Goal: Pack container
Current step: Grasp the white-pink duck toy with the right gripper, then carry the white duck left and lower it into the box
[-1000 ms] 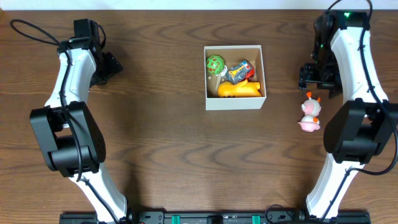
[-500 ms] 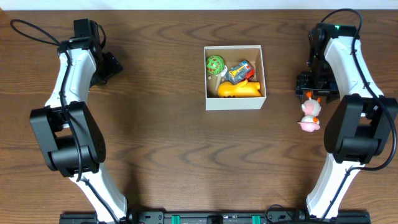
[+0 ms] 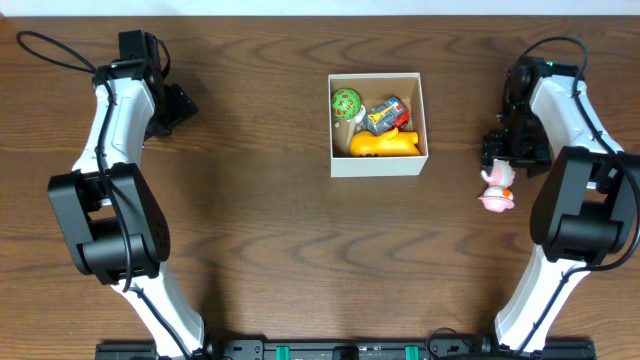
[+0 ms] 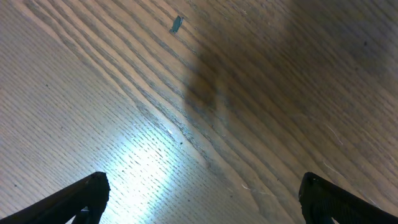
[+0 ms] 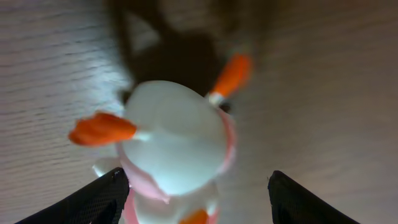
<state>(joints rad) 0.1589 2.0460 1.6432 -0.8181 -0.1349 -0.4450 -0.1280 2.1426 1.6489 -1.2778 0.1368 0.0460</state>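
Container (image 3: 377,166) sits well left of my right gripper (image 5: 198,196); its fingers stand apart, straddling the white-and-pink horned toy (image 5: 174,137), whose length runs near-to-far. Left gripper (image 4: 199,199) gapes, much farther off.

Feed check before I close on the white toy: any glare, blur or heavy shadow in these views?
Right wrist: the white-and-pink toy fills the frame, soft and out of focus, with a dark shadow on the wood behind it. Left wrist: a bright glare patch on the table, grain otherwise sharp. Overhead: evenly lit and sharp, what lies in the container reads clearly.
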